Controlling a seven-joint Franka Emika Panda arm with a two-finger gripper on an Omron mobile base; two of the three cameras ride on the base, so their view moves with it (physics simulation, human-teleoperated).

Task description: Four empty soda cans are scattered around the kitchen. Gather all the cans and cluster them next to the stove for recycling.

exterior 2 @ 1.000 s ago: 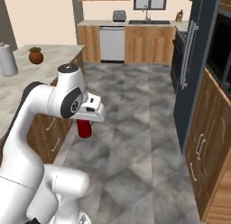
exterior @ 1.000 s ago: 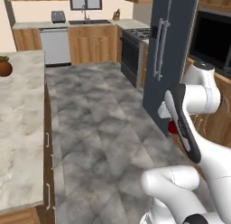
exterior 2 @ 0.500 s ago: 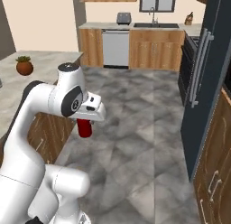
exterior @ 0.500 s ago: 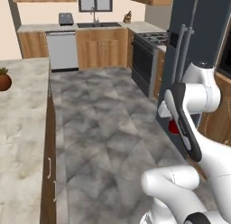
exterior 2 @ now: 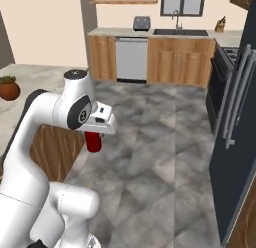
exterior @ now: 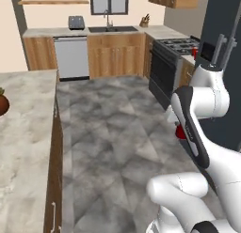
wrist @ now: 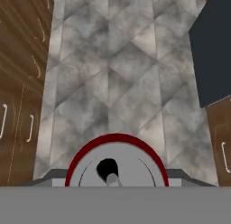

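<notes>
My gripper (exterior 2: 95, 136) is shut on a red soda can (exterior 2: 93, 142), held upright above the grey floor. The left base view shows that can (exterior: 180, 132) peeking out beside my forearm. Seen from the hand, its silvery top with a red rim (wrist: 116, 166) sits between the jaws. The black stove (exterior: 175, 56) stands along the right wall, past the dark fridge; in the right base view the stove (exterior 2: 219, 87) shows at the right edge. A small red thing, perhaps another can (exterior: 194, 51), stands on the counter just beside the stove.
A marble island counter (exterior: 26, 133) with a potted plant (exterior 2: 9, 88) runs along the left. The tall dark fridge (exterior 2: 235, 137) stands close on the right. The back wall has a dishwasher (exterior: 71, 56), sink and toaster (exterior: 76, 23). Grey floor lies open ahead.
The whole picture has shifted as the base moved: the back wall and stove stand differently in both views. The can stays in the shut gripper, with the arm's pose unchanged.
</notes>
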